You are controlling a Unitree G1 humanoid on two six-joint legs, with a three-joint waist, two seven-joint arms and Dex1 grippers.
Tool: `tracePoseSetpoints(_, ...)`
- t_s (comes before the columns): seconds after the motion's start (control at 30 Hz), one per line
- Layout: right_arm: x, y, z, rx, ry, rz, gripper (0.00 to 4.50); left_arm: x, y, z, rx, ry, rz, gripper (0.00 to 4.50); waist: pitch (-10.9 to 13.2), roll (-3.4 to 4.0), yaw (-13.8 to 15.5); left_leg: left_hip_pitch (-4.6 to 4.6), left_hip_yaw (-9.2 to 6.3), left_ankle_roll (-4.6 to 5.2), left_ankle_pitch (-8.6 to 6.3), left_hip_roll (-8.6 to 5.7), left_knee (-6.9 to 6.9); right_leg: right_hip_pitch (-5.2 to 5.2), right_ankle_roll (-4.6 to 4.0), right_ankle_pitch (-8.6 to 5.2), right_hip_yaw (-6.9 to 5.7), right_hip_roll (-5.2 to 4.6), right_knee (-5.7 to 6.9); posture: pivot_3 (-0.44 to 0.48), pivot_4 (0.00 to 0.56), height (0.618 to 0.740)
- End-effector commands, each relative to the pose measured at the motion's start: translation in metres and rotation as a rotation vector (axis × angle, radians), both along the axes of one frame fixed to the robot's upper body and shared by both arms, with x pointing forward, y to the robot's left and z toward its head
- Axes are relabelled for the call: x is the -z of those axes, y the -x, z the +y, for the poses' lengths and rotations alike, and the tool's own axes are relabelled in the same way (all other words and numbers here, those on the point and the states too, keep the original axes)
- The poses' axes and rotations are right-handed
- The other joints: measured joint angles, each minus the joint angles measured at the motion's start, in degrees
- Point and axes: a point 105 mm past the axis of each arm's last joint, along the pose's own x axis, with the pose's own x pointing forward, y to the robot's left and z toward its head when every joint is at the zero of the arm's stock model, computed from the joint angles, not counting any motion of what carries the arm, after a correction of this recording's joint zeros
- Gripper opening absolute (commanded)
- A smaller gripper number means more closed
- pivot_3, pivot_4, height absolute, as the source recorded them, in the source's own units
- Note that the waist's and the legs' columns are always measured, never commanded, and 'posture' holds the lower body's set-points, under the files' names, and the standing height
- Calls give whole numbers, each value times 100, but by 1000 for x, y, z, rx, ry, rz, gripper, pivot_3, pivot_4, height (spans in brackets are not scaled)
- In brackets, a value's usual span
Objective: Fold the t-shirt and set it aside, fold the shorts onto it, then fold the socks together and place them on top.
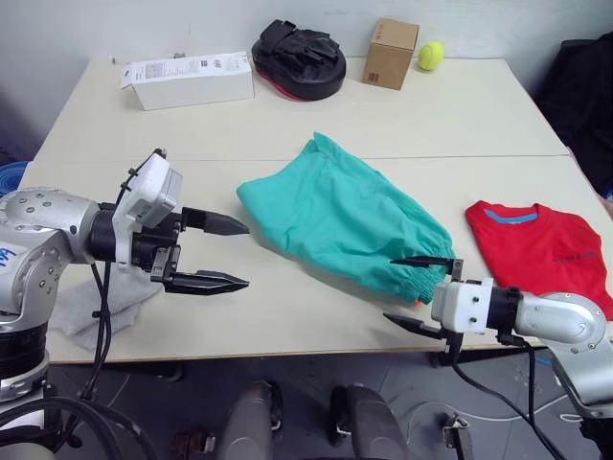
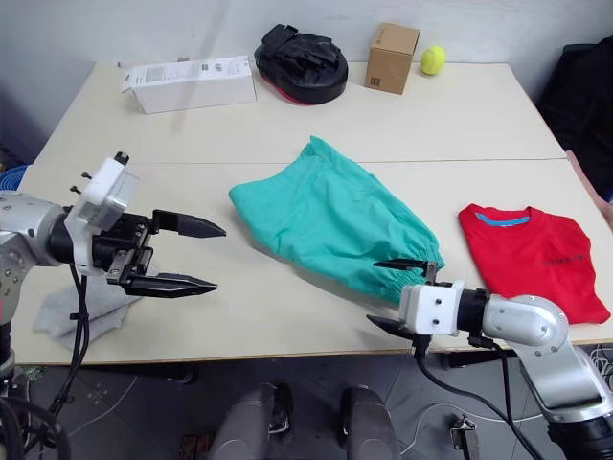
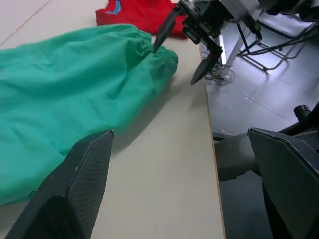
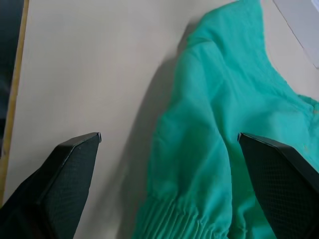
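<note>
Left eye view: teal shorts mid-table, both grippers open and empty.
Left gripper hovers at frame left with jaws wide, bare tabletop between it and the shorts. Right gripper sits at the table's front edge, lower right, fingers spread just beside the gathered waistband. Red t-shirt lies folded flat at right edge; grey socks crumpled lower left.

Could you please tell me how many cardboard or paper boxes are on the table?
2: a white box at the table's far left, and a small brown box farther right beside the yellow ball.
</note>
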Motion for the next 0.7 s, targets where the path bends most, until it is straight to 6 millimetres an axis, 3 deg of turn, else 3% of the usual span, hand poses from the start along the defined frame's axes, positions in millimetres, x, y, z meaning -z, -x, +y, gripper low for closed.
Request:
tracePoseSetpoints(0.03,8,-8,9,14,21,-88,4481,-7,1,3,-25,-11,-50,4500,0,0,-5,0,0,-2,1,1,0,-1,-1,-1,0,1,1,0,150,740)
tracePoseSetpoints(0.17,21,-22,18,58,47,-148,4481,-7,0,4,-29,-13,-53,4500,0,0,-20,-1,2,-7,4,2,-1,-7,-6,-3,-2,2,5,0,150,740)
tracePoseSetpoints(0.33,31,-43,15,165,53,-194,4481,-7,0,5,-34,-22,-59,4500,-2,-3,-61,0,2,-11,5,5,-2,-7,-8,-4,-2,3,7,0,150,740)
tracePoseSetpoints(0.43,33,-52,11,203,66,-209,3929,-8,0,6,-35,-24,-62,4500,-2,-3,-79,0,2,-12,6,4,-2,-5,-9,-5,-2,3,6,0,150,740)
tracePoseSetpoints(0.7,35,-61,15,168,105,-231,1132,-4,0,6,-35,-39,-69,4500,-3,-4,-111,0,1,-12,6,3,-5,-5,-9,-5,-2,2,6,0,150,740)
